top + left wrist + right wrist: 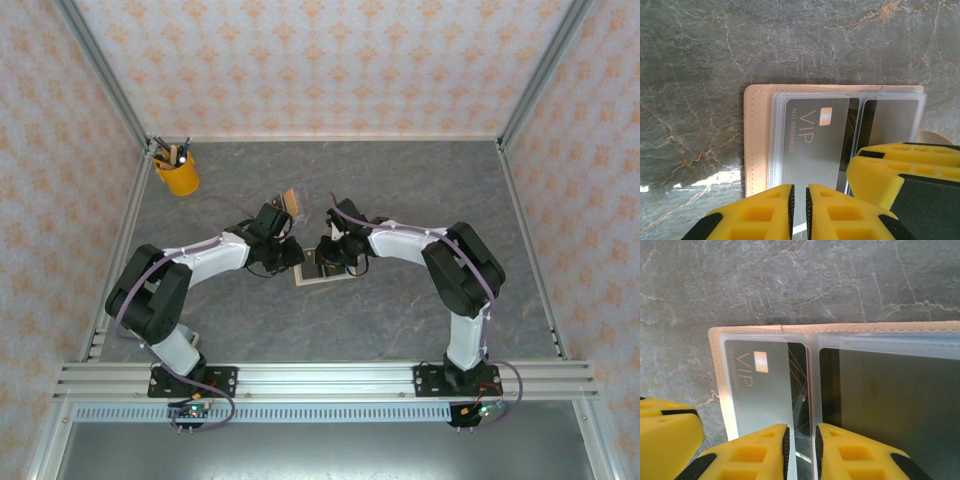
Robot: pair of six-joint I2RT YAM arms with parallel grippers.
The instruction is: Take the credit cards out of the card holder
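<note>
The card holder (322, 272) lies open and flat on the grey marbled table, tan-edged (756, 145) (717, 371) with clear sleeves. A grey credit card marked VIP (815, 145) (760, 390) sits in one sleeve. A darker card (895, 120) (890, 400) sits in the sleeve beside it. My left gripper (296, 262) (799, 200) points down on the VIP card, its jaws a thin slit apart with nothing visibly pinched. My right gripper (332, 256) (800, 445) stands narrowly open astride the sleeve edge between the two cards. The two grippers are close together.
A yellow cup of pens (177, 175) stands at the back left. A small clear stand (292, 200) is just behind the left gripper. Patterned walls and metal posts close in the table on three sides.
</note>
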